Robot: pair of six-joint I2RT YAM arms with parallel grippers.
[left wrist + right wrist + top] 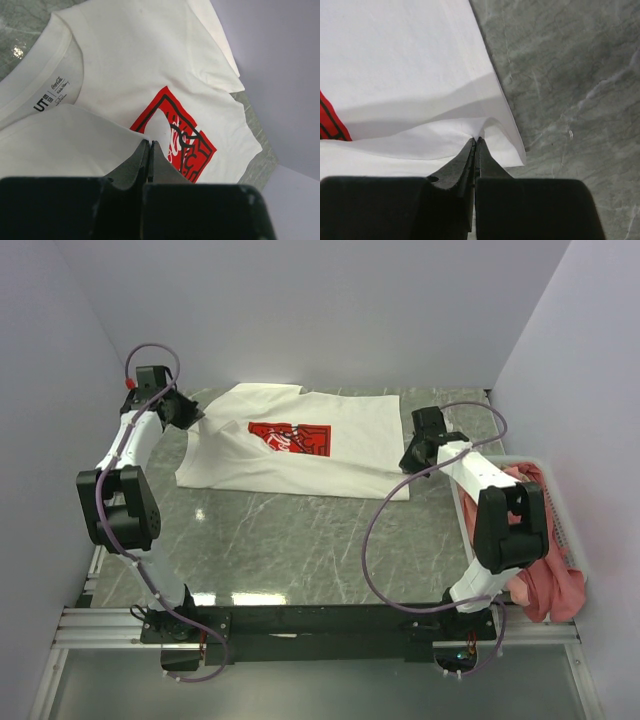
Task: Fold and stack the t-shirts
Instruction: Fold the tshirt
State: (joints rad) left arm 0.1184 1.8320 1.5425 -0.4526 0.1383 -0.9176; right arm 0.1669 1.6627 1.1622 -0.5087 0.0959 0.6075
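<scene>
Finds the white t-shirt [300, 455] spread flat on the far half of the table [300, 550], red print [290, 437] facing up, collar toward the left and hem toward the right, so with its long axis running side to side across the work space. Places the left gripper [190, 418] at the collar end, clamped tight on a raised fold of the white cloth just beside the neck opening; shows the same in the left wrist view, fingertips [145, 150] pressed together with cloth peaked over them. Places the right gripper [410, 460] at the opposite end, likewise pinched on a tuck of cloth just beside the near hem corner. Puts one arm on each end of that long axis, with the garment stretched between them. Calls, most likely, for opening both grippers to let go of the cloth. Leaves the salmon-pink t-shirt [550, 585] heaped over the basket [528, 459] at the right, beside the right arm, well apart from the white one
</scene>
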